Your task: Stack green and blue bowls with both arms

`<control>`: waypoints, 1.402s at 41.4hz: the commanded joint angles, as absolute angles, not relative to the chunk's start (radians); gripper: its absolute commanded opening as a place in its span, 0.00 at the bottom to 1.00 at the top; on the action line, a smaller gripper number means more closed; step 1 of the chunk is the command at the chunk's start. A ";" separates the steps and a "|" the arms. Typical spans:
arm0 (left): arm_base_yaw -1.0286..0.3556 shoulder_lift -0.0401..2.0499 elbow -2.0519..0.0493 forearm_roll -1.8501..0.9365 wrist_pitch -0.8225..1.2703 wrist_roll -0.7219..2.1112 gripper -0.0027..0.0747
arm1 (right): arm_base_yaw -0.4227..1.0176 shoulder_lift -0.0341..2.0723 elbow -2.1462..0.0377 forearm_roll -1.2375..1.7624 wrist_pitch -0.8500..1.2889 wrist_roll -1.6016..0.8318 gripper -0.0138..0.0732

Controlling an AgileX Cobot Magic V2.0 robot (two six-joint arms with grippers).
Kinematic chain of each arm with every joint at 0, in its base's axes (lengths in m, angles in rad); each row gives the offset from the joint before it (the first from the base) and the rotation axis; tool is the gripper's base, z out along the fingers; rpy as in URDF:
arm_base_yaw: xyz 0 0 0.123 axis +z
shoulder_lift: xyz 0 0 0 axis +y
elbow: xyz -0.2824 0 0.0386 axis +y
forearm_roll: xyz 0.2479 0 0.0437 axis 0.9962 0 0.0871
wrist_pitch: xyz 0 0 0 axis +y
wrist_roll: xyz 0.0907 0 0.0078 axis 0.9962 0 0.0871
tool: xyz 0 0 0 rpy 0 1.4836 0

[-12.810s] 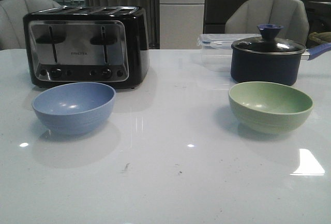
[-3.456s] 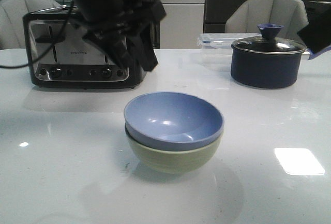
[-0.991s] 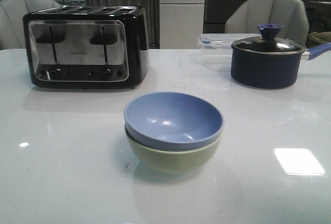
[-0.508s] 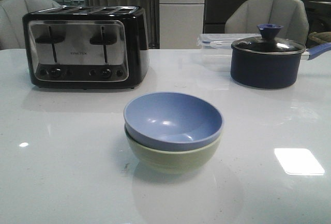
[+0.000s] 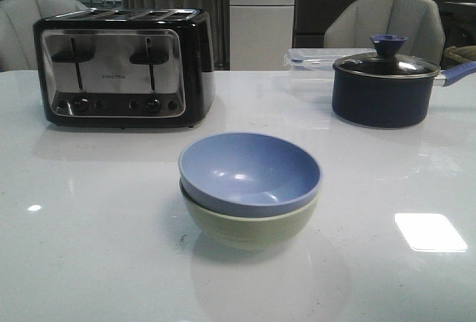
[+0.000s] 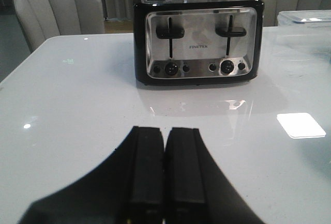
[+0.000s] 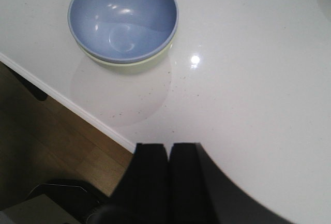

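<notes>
The periwinkle blue bowl [image 5: 249, 172] sits nested inside the pale green bowl [image 5: 249, 225] near the middle of the white table, towards its front. The stack also shows in the right wrist view, blue bowl [image 7: 123, 17] over a sliver of green bowl [image 7: 155, 57]. Neither arm shows in the front view. My left gripper [image 6: 165, 131] is shut and empty, over bare table facing the toaster. My right gripper [image 7: 168, 146] is shut and empty, above the table's front edge, well clear of the bowls.
A black and chrome toaster [image 5: 123, 65] stands at the back left, also in the left wrist view [image 6: 196, 35]. A dark navy pot with a glass lid [image 5: 383, 88] stands at the back right, a clear plastic box [image 5: 312, 65] behind it. Chairs stand behind the table.
Early on the bowls stood apart, blue left and green right. They then stood stacked with the arms drawing back. In the last second nothing has visibly changed.
</notes>
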State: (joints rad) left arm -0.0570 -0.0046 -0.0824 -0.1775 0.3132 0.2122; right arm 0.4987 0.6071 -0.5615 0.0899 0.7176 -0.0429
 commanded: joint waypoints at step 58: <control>-0.106 -0.025 0.008 0.000 -0.040 0.018 0.15 | 0.492 0.607 -0.590 0.082 0.648 -0.046 0.22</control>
